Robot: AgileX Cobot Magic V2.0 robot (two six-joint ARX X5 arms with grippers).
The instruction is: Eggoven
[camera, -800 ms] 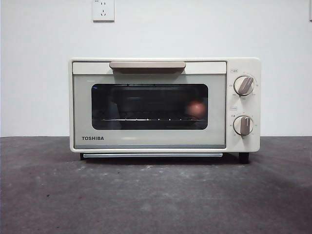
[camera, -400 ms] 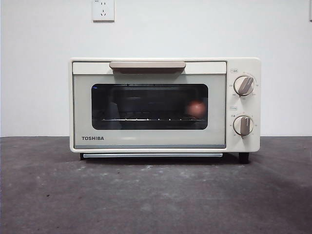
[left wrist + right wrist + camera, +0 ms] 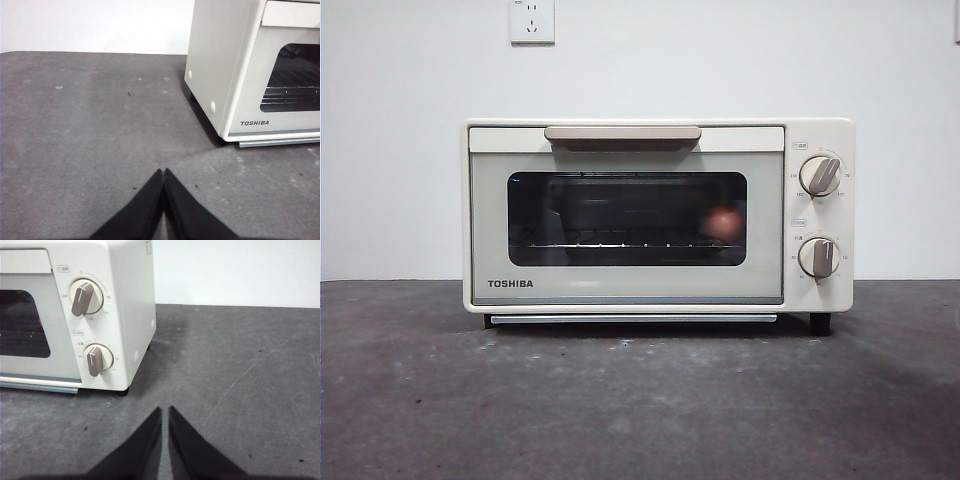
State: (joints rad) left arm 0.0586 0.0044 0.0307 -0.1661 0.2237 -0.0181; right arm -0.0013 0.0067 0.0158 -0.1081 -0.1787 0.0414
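I see the egg [image 3: 723, 222] on the rack behind the TOSHIBA toaster oven [image 3: 620, 285]'s closed door, smooth, fragile and likely slippery, so I'd cradle its sides gently, with left gripper [image 3: 164, 171] and right gripper [image 3: 165, 409] both closed, empty, well back.

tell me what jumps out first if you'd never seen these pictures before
The cream TOSHIBA toaster oven dominates, standing square in the middle of the dark grey table with its door shut. Behind its dark glass window, toward the knob side, a reddish-brown egg sits on the wire rack. Both arms wait off to the sides: the left gripper and the right gripper hang empty above bare table.
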